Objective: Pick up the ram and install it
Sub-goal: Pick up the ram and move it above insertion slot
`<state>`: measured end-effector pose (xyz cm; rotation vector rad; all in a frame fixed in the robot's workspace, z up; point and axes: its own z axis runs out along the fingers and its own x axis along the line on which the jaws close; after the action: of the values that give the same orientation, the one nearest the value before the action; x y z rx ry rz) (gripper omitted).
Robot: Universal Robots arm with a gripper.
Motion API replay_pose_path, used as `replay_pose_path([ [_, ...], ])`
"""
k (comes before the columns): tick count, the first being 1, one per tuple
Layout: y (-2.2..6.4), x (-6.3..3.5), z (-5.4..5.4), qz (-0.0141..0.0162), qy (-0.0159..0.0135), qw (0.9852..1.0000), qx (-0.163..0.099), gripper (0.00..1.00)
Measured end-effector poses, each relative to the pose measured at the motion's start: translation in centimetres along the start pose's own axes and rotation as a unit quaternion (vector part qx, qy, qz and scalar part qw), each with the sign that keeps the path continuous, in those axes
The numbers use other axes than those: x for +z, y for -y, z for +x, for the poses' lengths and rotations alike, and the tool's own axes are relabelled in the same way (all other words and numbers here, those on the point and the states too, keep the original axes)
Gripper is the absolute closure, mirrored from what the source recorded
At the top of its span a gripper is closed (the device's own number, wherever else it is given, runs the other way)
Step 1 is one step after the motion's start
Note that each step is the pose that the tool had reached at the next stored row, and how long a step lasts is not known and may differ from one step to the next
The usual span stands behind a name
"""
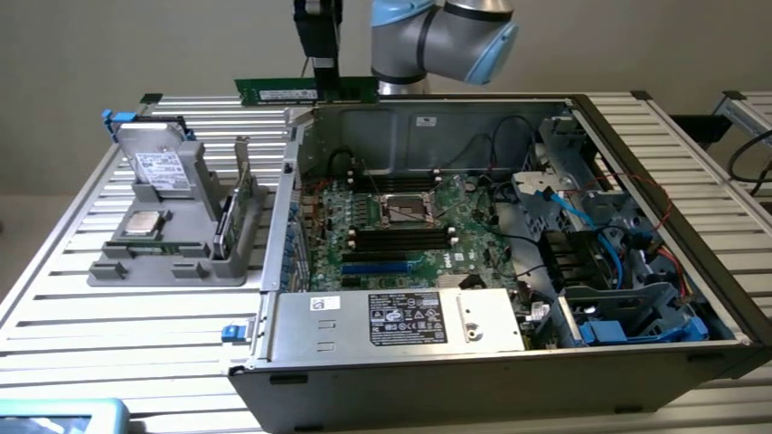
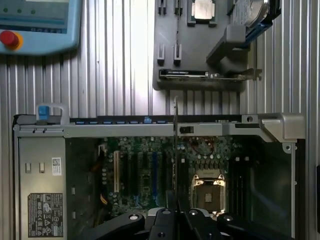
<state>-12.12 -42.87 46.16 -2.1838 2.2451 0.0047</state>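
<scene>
The robot's hand (image 1: 324, 83) pinches the ram (image 1: 271, 92) by its upper edge, holding the green stick level above the open computer case (image 1: 483, 380), at eleven o'clock from the black memory slots (image 1: 399, 237), seemingly kept parallel to match them.

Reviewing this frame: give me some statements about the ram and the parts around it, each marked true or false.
1. The gripper is clamped on the ram and holds it in the air. True.
2. The ram is seated in a motherboard slot. False: it hangs above the computer case, clear of the motherboard.
3. A hard drive stands in the grey holder, on the exterior view's left of the case. True.
4. A side panel covers the case. False: the case is open and the motherboard is exposed.
</scene>
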Motion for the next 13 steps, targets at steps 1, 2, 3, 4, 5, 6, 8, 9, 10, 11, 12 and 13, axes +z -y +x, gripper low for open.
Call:
replay_pose_path([
  [1,0.46,0.0,0.0,0.0,0.0,1.0,0.0,0.88],
  [2,0.91,0.01,-0.1,0.0,0.0,1.0,0.0,0.88],
  [3,1.36,0.02,-0.1,0.0,0.0,1.0,0.0,0.88],
  [4,1.81,0.03,-0.1,0.0,0.0,1.0,0.0,0.88],
  [5,2.25,0.05,-0.2,0.0,0.0,1.0,0.0,0.88],
  [6,2.7,0.07,-0.2,0.0,0.0,1.0,0.0,0.88],
  [8,3.6,0.13,-0.3,0.0,0.0,1.0,0.0,0.88],
  [9,4.09,0.17,-0.4,0.0,0.0,1.0,0.0,0.88],
  [10,4.54,0.2,-0.4,0.0,0.0,1.0,0.0,0.88],
  [11,4.99,0.24,-0.5,0.0,0.0,1.0,0.0,0.88],
  [12,5.43,0.29,-0.5,0.0,0.0,1.0,0.0,0.88],
  [13,5.88,0.34,-0.6,0.0,0.0,1.0,0.0,0.88],
])
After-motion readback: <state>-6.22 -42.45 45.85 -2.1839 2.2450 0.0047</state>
